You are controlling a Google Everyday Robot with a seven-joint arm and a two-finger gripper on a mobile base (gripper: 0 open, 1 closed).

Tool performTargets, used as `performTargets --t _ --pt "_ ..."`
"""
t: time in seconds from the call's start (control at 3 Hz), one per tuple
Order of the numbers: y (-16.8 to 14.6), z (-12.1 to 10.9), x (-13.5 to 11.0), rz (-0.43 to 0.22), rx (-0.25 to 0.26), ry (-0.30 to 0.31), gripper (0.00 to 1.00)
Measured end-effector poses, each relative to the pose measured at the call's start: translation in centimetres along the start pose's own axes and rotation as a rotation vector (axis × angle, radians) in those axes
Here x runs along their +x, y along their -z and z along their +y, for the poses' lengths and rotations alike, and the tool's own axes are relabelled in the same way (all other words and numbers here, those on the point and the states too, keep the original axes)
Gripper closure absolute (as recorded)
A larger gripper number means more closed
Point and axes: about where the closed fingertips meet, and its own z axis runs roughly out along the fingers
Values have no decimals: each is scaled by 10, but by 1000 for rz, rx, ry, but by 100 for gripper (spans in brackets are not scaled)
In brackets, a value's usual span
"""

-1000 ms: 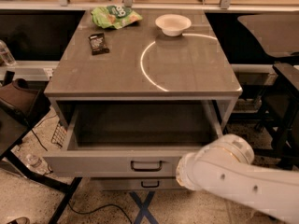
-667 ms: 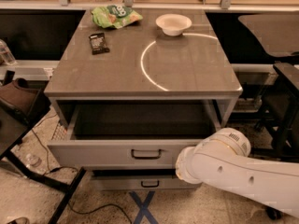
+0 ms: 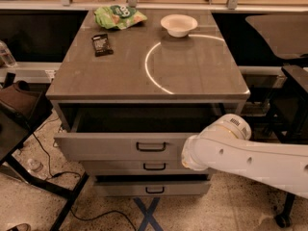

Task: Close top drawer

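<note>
Top drawer (image 3: 110, 148) partway out, gripper (image 3: 190, 154) (can't tell if open or closed) at its front's 3 o'clock end, so an off-centre shove could skew and jam it.

A robotics lab or test workshop is being indicated. A grey drawer table (image 3: 120, 76) is being flanked by dark workbenches, and cables (image 3: 48, 158) are being trailed over a speckled floor (image 3: 231, 206). A blue tape cross (image 3: 148, 213) is being shown below the table's front edge. A white robot arm (image 3: 250, 158) is being held at the top drawer (image 3: 110, 146) front's right end, where the tool is being hidden.
</note>
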Motion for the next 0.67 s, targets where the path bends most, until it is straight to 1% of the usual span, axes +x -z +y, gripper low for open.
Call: performTargets --t 0.67 --pt "-15 -51 12 8 34 -8 100"
